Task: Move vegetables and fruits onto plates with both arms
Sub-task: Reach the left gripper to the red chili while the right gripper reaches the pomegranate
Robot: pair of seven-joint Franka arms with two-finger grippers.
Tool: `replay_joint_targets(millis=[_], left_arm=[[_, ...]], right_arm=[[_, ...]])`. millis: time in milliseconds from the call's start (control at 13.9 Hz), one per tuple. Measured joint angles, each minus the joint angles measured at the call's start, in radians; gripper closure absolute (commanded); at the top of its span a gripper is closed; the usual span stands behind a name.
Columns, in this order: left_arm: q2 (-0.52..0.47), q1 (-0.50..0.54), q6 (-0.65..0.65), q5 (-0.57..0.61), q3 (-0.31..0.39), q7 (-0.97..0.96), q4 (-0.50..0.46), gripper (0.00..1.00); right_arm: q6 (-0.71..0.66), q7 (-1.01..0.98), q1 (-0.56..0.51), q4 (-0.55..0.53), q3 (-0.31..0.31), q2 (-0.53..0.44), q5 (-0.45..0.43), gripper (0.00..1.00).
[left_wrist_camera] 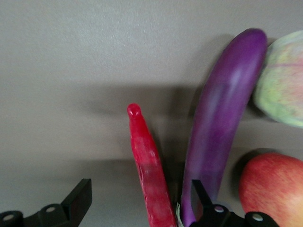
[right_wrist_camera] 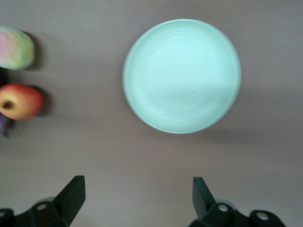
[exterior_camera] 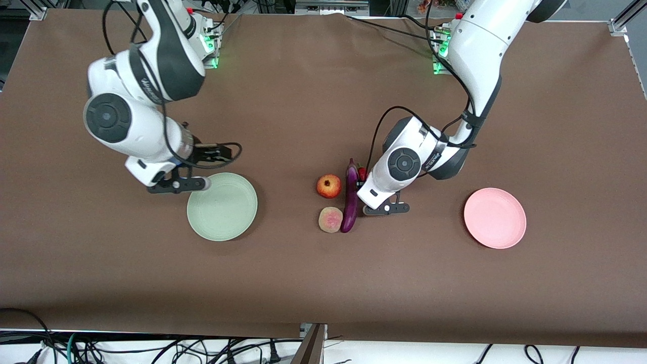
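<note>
Front view first: nearest the camera edge of the bench we see the pink plate [exterior_camera: 495, 218] toward the left arm's end and the green plate [exterior_camera: 222, 206] toward the right arm's end. Between them, mid-bench, the tan fruit [exterior_camera: 330, 220] touches the eggplant [exterior_camera: 349, 202], and the red fruit [exterior_camera: 328, 186] lies just farther. Our left hand [left_wrist_camera: 141, 201] is low over the chili [left_wrist_camera: 149, 177], fingers wide on either side of it, not gripping. Our right hand [right_wrist_camera: 137, 196] hangs spread wide above bare bench beside the green plate.

Purple eggplant [exterior_camera: 350, 202]; red chili [left_wrist_camera: 150, 177]; green plate [exterior_camera: 222, 206]; pink plate [exterior_camera: 495, 218]; brown table [exterior_camera: 303, 278].
</note>
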Motion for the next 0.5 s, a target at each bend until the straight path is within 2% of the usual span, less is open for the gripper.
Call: replay_joint_targets(millis=[144,288,505], left_arm=[[0.015,-0.001,0.018,0.0,0.001,-0.001,-0.003,0.25],[0.026,-0.001,0.034,0.0,0.002,-0.001,-0.013,0.41],[0.034,-0.003,0.042,0.0,0.002,-0.001,-0.017,0.51]], right_arm=[[0.083,0.101,0.043,0.0,0.001,0.04,0.052,0.0],[0.166,0.187,0.091,0.001,0.002,0.08,0.094,0.0],[0.301,0.309,0.169,0.0,0.003,0.153,0.129,0.0]])
